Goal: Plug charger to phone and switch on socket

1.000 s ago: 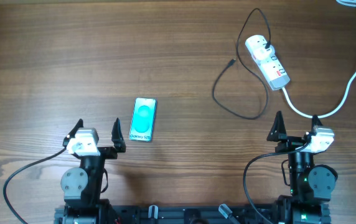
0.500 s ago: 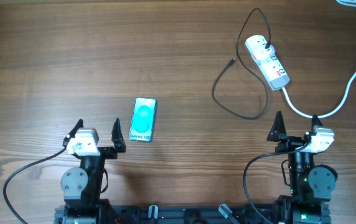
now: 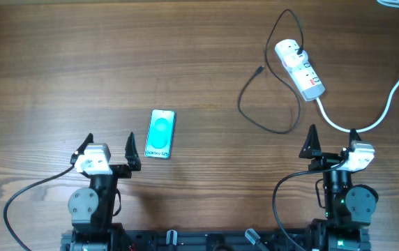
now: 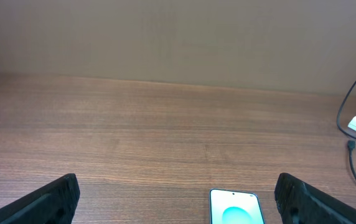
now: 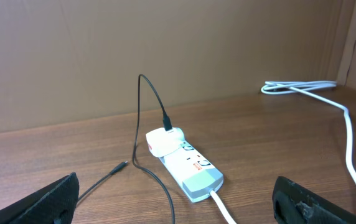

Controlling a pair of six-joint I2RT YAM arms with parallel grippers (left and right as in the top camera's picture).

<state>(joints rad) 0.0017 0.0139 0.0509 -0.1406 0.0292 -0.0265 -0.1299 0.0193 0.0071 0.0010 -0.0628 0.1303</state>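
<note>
One glossy rectangular phone (image 3: pixel 161 134), thin looping charger (image 3: pixel 240 104)

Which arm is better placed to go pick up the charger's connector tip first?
Right. The connector tip lies on the right side, ahead of the open right gripper and in its wrist view. The left gripper sits beside the phone, farther off.

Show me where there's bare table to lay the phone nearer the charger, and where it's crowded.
Bare wood lies between the phone and the charger loop, and across the far left of the table, beyond the left gripper. Crowded: the far right, where the charger cable loops beside the socket and the thick white lead passes the right gripper.
</note>
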